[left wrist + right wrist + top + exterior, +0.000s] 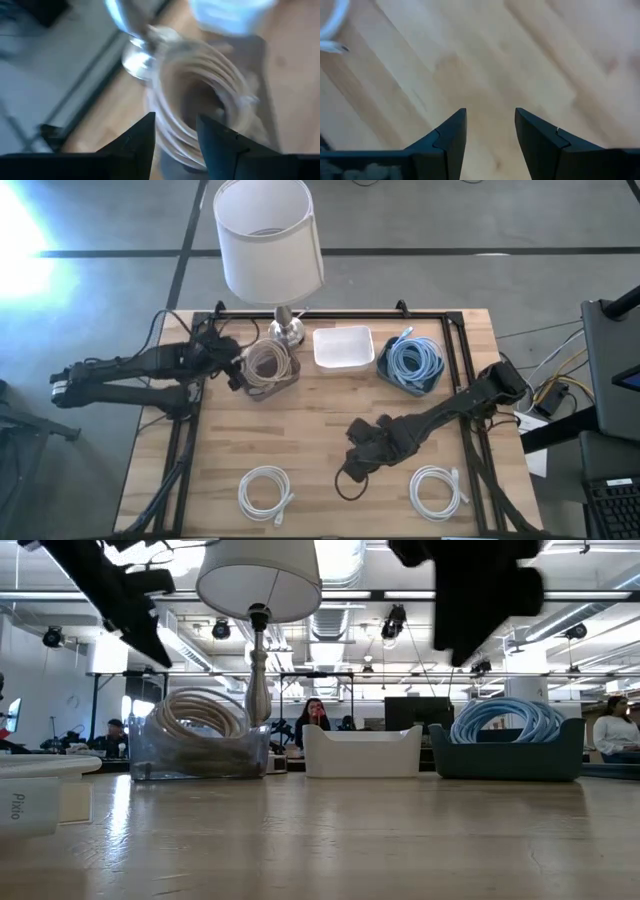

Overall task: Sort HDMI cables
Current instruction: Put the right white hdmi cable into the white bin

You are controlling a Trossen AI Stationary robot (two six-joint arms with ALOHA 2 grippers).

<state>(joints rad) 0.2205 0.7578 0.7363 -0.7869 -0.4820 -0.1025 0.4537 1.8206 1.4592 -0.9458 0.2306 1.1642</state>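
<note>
Across the pale wooden tabletop [310, 430], the released left gripper [238, 370] is held beside the coiled beige cables [267, 362], while the released right gripper [352, 472] is poised between two white coiled cables [264, 492].

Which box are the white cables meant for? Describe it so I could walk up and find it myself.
Start at the lamp on the table's far edge. Three containers sit in a row beside its base: a clear bin holding beige coils, then a white bin, then a dark blue bin holding light blue coils. The white bin in the middle is probably yours: it alone shows no cables, and two white coils lie loose on the table's near side.
</note>
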